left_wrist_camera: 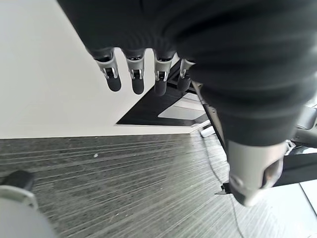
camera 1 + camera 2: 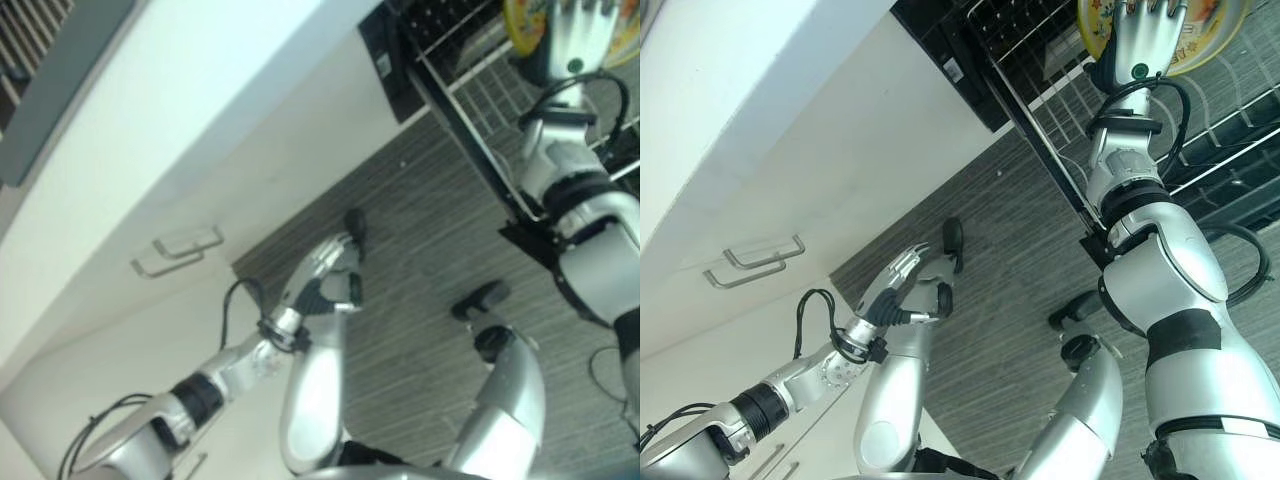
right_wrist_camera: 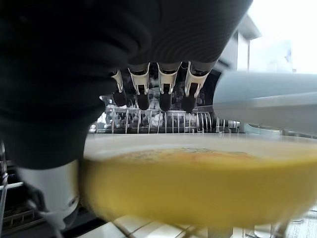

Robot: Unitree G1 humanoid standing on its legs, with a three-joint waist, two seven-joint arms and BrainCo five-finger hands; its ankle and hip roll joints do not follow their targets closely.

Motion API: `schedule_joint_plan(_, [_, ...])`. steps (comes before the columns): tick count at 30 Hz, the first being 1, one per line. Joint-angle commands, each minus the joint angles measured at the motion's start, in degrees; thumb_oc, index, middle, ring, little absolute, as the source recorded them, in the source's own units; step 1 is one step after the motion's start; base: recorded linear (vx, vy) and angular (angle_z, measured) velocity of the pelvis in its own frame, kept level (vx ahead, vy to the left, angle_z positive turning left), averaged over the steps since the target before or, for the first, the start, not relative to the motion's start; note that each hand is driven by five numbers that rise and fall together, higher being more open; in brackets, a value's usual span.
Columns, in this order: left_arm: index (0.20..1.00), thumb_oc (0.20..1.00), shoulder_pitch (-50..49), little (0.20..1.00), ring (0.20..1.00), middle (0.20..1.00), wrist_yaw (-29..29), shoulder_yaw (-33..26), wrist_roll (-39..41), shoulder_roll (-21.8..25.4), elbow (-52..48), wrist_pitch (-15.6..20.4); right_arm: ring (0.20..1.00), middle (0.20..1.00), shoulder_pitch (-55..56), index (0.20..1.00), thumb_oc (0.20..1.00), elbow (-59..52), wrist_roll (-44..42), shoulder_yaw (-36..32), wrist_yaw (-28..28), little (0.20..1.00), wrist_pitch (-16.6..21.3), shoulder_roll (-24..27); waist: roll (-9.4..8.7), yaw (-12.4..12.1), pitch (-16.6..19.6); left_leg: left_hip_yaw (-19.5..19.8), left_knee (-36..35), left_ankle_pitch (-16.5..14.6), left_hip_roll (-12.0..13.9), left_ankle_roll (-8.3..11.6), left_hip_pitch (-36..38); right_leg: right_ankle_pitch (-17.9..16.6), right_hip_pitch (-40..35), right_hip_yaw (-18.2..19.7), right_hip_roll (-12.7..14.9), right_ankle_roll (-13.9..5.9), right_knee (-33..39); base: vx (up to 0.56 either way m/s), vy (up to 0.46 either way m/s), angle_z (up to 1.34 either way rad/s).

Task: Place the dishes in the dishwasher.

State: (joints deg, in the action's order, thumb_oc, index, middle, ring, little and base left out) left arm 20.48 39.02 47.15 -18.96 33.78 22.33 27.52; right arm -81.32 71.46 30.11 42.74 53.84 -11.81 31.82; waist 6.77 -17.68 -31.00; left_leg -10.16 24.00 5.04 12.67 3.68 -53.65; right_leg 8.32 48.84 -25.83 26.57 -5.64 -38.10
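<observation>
- Task progress: my right robot hand [image 2: 1145,45] was at one yellow plate [image 2: 1200,35] in the pulled-out wire rack [image 2: 1040,60] of the open dishwasher [image 2: 400,60]. I judged the task to be in its placing step, with the plate already set down in the rack.
- Plate position: the right wrist view showed the plate's [image 3: 198,183] broad yellow face just beneath my fingers [image 3: 166,87], with the rack's upright prongs [image 3: 163,121] standing beyond its far rim. A pale dish edge [image 3: 267,101] showed beside the plate; I could not tell what it rested on.
- Work left: my right robot hand needed to draw away from the plate. I could not tell how many dishes were already loaded, nor how many waited elsewhere.
- Right robot hand state: its fingers reached over the plate's rim and its thumb [image 3: 49,193] sat low beside the plate. I judged this a release of the plate, with the hand opening.
- Left robot hand state: my left robot hand [image 2: 905,285] hung low over the grey striped floor [image 2: 420,300], in front of the white cabinet [image 2: 150,330] with its drawer handles [image 2: 180,250]. Its fingers [image 1: 136,74] were loosely bent and apart from the thumb, holding nothing and touching nothing.
</observation>
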Motion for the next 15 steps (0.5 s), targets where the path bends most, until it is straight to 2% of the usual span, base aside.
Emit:
schedule_joint_plan(1, [1.0, 1.0, -0.42, 1.0, 1.0, 1.0, 1.22, 2.11, -0.49, 0.14, -5.02, 1.12, 1.0, 1.0, 3.61, 1.0, 1.0, 0.48, -1.32, 1.06, -3.21, 1.0, 4.81, 0.99, 3.61, -1.33, 1.2, 4.03, -0.7, -1.94, -0.48, 0.73, -0.31, -5.99, -0.37, 1.44, 0.17, -3.78, 0.44, 0.0, 0.0, 0.0])
schedule_joint_plan(7, [1.0, 1.0, 0.04, 1.0, 1.0, 1.0, 0.44, 2.58, 0.01, -0.42, -4.61, 0.25, 1.0, 1.0, 4.93, 1.0, 1.0, 0.35, -6.23, -0.38, -4.02, 1.0, 6.39, -0.41, 3.9, -1.19, 1.2, 3.54, -1.13, -1.83, -0.13, 0.84, 1.09, -6.17, -1.14, 1.62, 0.35, -3.76, 0.53, 0.0, 0.0, 0.0])
schedule_joint_plan(9, [1.0, 1.0, -0.12, 1.0, 1.0, 1.0, 0.24, 2.57, -0.08, -0.78, -4.26, -0.26, 1.0, 1.0, 5.9, 1.0, 1.0, 0.01, -13.29, -2.84, -2.6, 1.0, 10.08, -1.08, 3.91, -0.99, 1.2, 3.33, -1.58, -1.77, 0.1, 0.91, 2.14, -6.14, -1.87, 1.89, 0.2, -3.61, 0.67, 0.0, 0.0, 0.0])
schedule_joint_plan(10, [1.0, 1.0, -0.42, 1.0, 1.0, 1.0, -0.27, 2.48, 0.02, -1.56, -4.01, -1.33, 1.0, 1.0, 7.26, 1.0, 1.0, -1.69, -17.16, -6.23, -0.74, 1.0, 16.84, -2.85, 3.91, -0.61, 1.2, 3.15, -1.76, -1.96, 0.34, 1.05, 3.47, -5.99, -2.79, 2.31, 0.04, -3.42, 0.76, 0.0, 0.0, 0.0])
schedule_joint_plan(12, [1.0, 1.0, -0.55, 1.0, 1.0, 1.0, -0.96, 2.14, -0.02, -2.38, -3.39, -2.24, 1.0, 1.0, 8.3, 1.0, 1.0, -4.17, -21.02, -8.51, 2.24, 1.0, 17.71, -4.73, 3.73, -0.19, 1.2, 2.83, -1.85, -2.3, 0.47, 1.15, 4.97, -5.86, -3.74, 2.62, 0.04, -3.36, 0.83, -0.01, 0.037, 0.0])
schedule_joint_plan(15, [1.0, 1.0, -1.35, 1.0, 1.0, 1.0, -1.72, 1.25, -0.14, -3.74, -2.54, -4.85, 1.0, 1.0, 12.53, 1.0, 1.0, -9.93, -22.59, -12.49, 5.19, 1.0, 21.1, -7.41, 2.96, 1.15, 1.2, 1.78, -2.42, -2.99, 0.95, 1.41, 8.74, -5.69, -6.37, 3.11, -0.06, -3.21, 1.55, -0.02, 0.056, -0.08])
